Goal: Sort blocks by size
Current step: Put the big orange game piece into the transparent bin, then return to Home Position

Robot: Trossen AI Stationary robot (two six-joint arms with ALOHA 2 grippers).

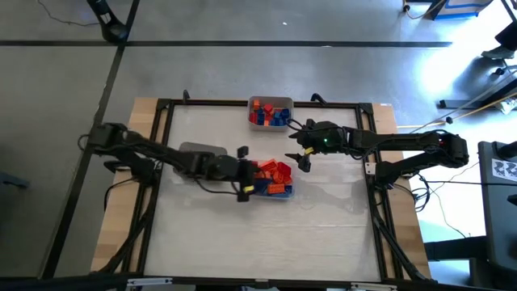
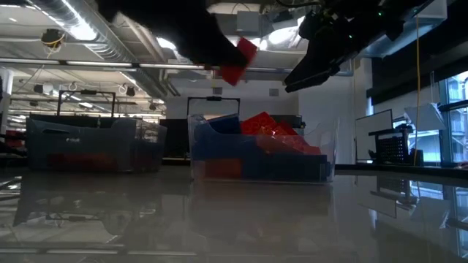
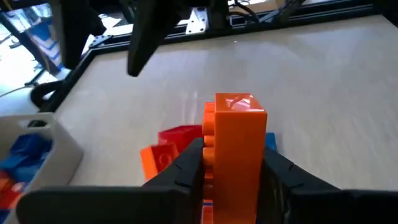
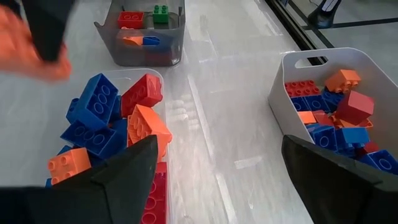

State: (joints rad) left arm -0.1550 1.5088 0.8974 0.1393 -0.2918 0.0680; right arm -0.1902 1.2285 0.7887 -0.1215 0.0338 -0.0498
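A clear tray (image 1: 284, 191) at the table's middle holds a heap of red, orange and blue blocks (image 4: 115, 134). My left gripper (image 1: 246, 171) hangs over the tray's left end, shut on an orange block (image 3: 239, 140), which also shows high above the tray in the low view (image 2: 238, 62). My right gripper (image 1: 304, 158) stands open over the tray's far right corner, nothing between its fingers (image 4: 214, 168). A white bin (image 1: 269, 102) at the far edge holds more blocks (image 4: 336, 118). A small grey tray (image 4: 149, 53) holds a red, a green, an orange and a blue block. My left gripper pinches the orange block's studded face and underside (image 3: 208, 155) between its two fingers (image 3: 186, 165). The fingers come from the table's left, slanting a little down. The block stands up past the fingertips, lifted clear above the heap in the clear tray.
A black frame (image 1: 161, 121) runs round the white work surface (image 1: 266, 242). The grey tray (image 1: 202, 149) lies partly under my left arm. Bare surface lies between the trays and toward the near edge.
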